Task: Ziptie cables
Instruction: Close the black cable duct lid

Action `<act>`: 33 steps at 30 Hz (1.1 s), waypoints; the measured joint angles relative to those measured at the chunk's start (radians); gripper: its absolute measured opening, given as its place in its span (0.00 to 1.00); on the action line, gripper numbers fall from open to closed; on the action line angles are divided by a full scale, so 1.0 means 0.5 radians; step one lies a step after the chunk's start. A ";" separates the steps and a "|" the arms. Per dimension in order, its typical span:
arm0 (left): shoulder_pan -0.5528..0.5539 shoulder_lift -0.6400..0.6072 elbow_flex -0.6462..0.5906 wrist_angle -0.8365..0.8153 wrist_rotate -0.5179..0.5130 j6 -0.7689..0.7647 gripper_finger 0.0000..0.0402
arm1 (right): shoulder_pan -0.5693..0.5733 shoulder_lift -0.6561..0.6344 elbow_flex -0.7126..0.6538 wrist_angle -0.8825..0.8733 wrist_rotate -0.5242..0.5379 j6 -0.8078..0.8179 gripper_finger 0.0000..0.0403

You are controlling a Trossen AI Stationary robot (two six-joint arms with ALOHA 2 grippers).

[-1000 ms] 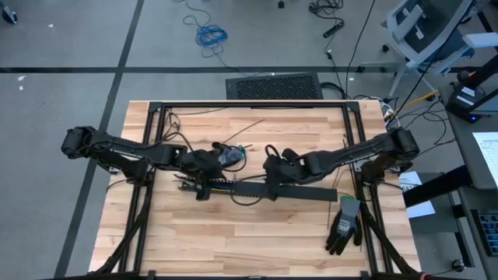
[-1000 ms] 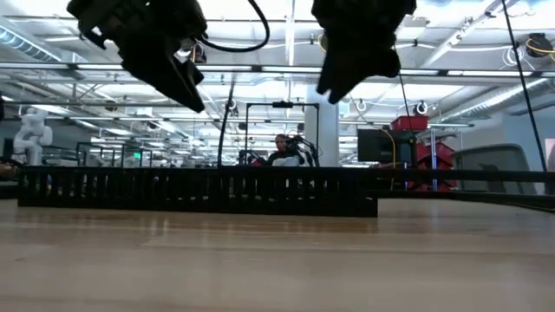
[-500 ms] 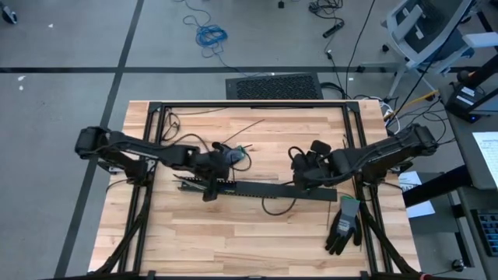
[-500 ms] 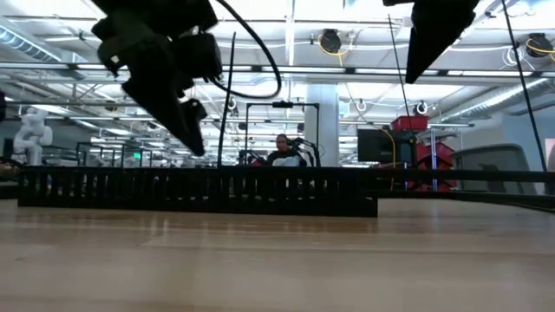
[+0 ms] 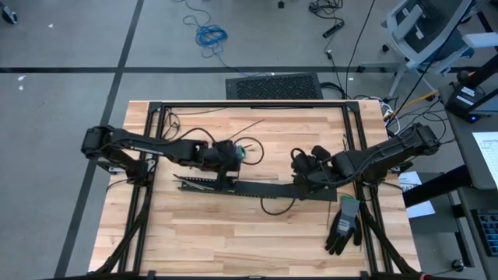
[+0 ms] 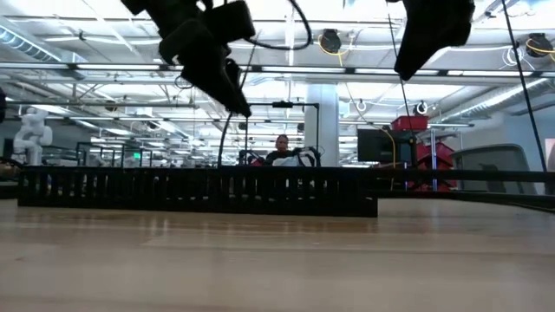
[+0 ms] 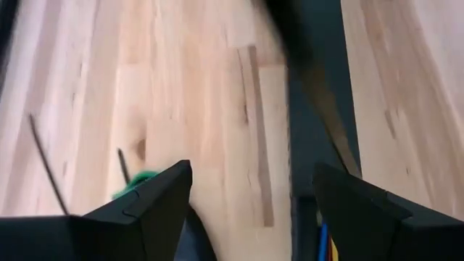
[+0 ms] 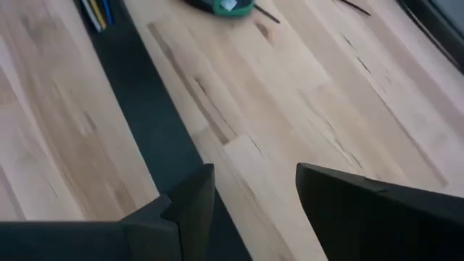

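A long black slotted duct (image 5: 257,189) lies across the middle of the wooden table, also seen in the low view (image 6: 199,191). The cables (image 8: 96,10), thin yellow, blue and white wires, lie in the duct's left end, and show too in the left wrist view (image 7: 325,246). My left gripper (image 5: 224,173) hovers open above the table just beyond the duct's left part, beside a small green object (image 5: 241,153). My right gripper (image 5: 299,187) hovers open above the duct's right part. Both hold nothing.
A black and grey work glove (image 5: 343,225) lies near the table's right front corner. A thin black wire loop (image 5: 272,207) lies just in front of the duct. A black frame (image 5: 249,105) runs along the table's edges. Bare wood lies toward the near edge.
My left gripper has left the duct's left end and gone toward the table's right and far edges, nearer the green object. My right gripper has risen and gone along the duct toward the right edge, then kept still. The duct has stayed where it was.
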State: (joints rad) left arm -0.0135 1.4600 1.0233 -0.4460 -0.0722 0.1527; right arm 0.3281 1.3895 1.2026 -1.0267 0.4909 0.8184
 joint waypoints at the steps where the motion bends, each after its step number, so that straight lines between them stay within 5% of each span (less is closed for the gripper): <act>1: 0.001 -0.001 0.020 -0.019 -0.003 0.000 0.71 | -0.002 0.000 0.000 0.012 0.001 0.035 0.46; 7: 0.001 -0.001 0.083 -0.230 0.006 0.232 0.71 | -0.002 -0.001 0.000 0.027 0.000 0.298 0.46; 15: 0.011 0.001 0.080 -0.705 0.375 0.453 0.76 | 0.002 0.000 0.000 0.027 -0.073 0.565 0.46; 22: 0.032 0.008 0.036 -0.520 0.400 0.441 0.96 | 0.002 0.000 0.000 0.018 -0.181 0.565 0.46; 26: 0.076 0.014 0.017 -0.439 0.426 0.296 0.97 | 0.003 0.000 0.000 -0.008 -0.212 0.458 0.46; 30: 0.138 -0.023 -0.149 -0.211 0.828 0.258 0.94 | 0.024 0.000 0.000 -0.046 -0.267 0.308 0.46; 33: 0.154 -0.053 -0.310 -0.025 0.945 0.080 0.94 | 0.069 0.000 0.000 -0.105 -0.314 0.233 0.46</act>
State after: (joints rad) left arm 0.0636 1.4334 0.8682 -0.4585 0.4002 0.1925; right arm 0.3626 1.3895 1.2026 -1.0794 0.3337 0.9347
